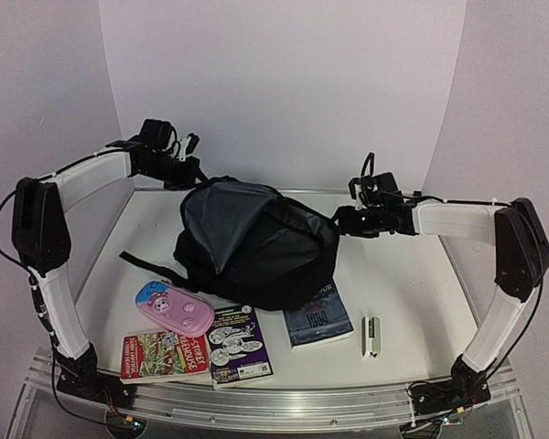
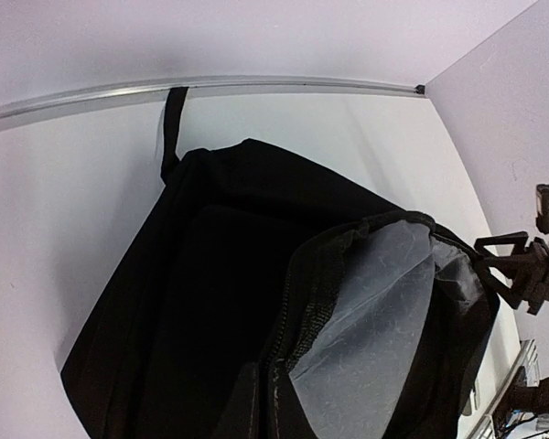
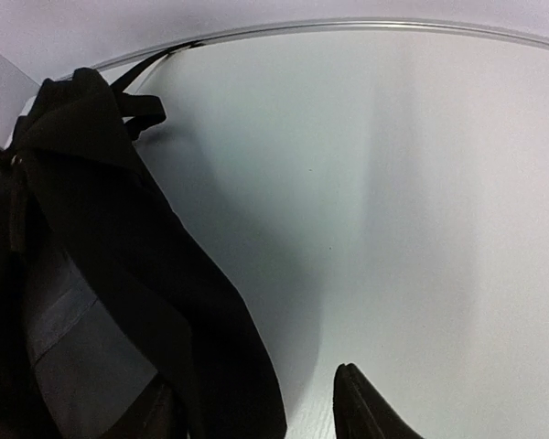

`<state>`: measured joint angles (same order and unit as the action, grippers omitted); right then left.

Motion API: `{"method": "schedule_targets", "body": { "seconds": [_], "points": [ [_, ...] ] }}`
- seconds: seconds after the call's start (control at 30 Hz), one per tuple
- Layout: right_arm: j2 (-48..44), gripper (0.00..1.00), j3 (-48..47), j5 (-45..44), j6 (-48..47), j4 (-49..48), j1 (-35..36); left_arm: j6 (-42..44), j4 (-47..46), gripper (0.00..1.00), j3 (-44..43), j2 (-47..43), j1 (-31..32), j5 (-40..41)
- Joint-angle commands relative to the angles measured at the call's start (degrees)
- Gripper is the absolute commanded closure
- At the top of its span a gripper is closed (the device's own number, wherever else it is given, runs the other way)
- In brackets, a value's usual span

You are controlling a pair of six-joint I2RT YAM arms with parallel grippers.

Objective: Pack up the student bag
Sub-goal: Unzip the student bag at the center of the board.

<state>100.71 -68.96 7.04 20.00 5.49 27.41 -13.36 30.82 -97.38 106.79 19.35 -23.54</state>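
Books (image 1: 238, 346) nearest; student bag (image 1: 256, 242) behind, between left pincer (image 1: 185, 174) and right pincer (image 1: 346, 219)

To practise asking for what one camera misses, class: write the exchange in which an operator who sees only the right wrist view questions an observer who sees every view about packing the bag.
Operator: What is still outside the bag?
Observer: A red book, a purple book and a dark blue book lie in front of the student bag.
Operator: Anything else there?
Observer: A pink pencil case, between the bag and the red book.
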Motion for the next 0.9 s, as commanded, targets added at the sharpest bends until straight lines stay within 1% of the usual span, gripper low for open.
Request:
{"method": "schedule_targets", "body": {
  "seconds": [0.0, 0.07, 0.17, 0.3, 0.5, 0.57, 0.6, 0.63, 0.67, 0.77, 0.8, 0.83, 0.87],
  "points": [
    [-4.07, 0.33, 2.16, -2.69, 2.98, 3.86, 1.06, 0.31, -7.86, 1.0, 0.88, 6.47, -4.63, -7.85],
    [-5.45, 0.29, 4.43, -2.11, 6.06, 3.84, 2.84, 0.71, -9.04, 1.0, 1.17, 9.59, -5.15, -8.43],
    [-6.38, 0.27, 7.2, -2.52, 9.73, 3.4, 7.29, 0.73, -10.0, 1.0, 1.62, 12.2, -5.19, -9.28],
    [-5.11, 0.27, 8.41, -2.68, 14.67, 1.03, 12.19, 0.11, -12.93, 1.0, 4.13, 11.69, -5.19, -8.73],
    [-2.73, 0.25, 8.96, -2.39, 20.42, -4.2, 15.04, 0.09, -12.68, 1.0, 5.69, 10.68, -5.26, -6.14],
    [-1.58, 0.28, 8.71, -2.46, 21.28, -4.58, 15.57, 0.05, -12.78, 1.0, 6.48, 10.39, -5.27, -5.21],
    [-0.94, 0.32, 8.61, -2.63, 21.55, -4.61, 15.9, -0.11, -12.9, 1.0, 6.85, 10.21, -5.31, -4.75],
    [-0.5, 0.38, 8.59, -2.75, 21.8, -4.61, 16.23, -0.26, -12.97, 1.0, 7.15, 10.0, -5.38, -4.2],
    [-0.31, 0.48, 8.62, -2.92, 21.91, -4.61, 16.43, -0.41, -13.0, 1.0, 7.48, 9.83, -5.48, -3.55],
    [-0.46, 0.83, 7.94, -5.09, 19.87, -4.45, 16.48, -1.36, -12.34, 1.0, 8.59, 9.3, -5.99, -0.25],
    [-0.57, 0.91, 6.69, -6.15, 17.94, -3.66, 16.41, -1.83, -12.1, 1.0, 9.03, 8.79, -6.26, 0.73],
    [-0.57, 0.96, 4.9, -8.11, 15.87, -1.75, 16.14, -2.27, -12.18, 1.0, 10.03, 8.13, -6.61, 1.61],
    [-0.23, 0.98, 3.0, -9.64, 13.63, -0.54, 15.39, -2.46, -12.35, 1.0, 11.25, 7.49, -6.82, 1.92]
  ]
}}
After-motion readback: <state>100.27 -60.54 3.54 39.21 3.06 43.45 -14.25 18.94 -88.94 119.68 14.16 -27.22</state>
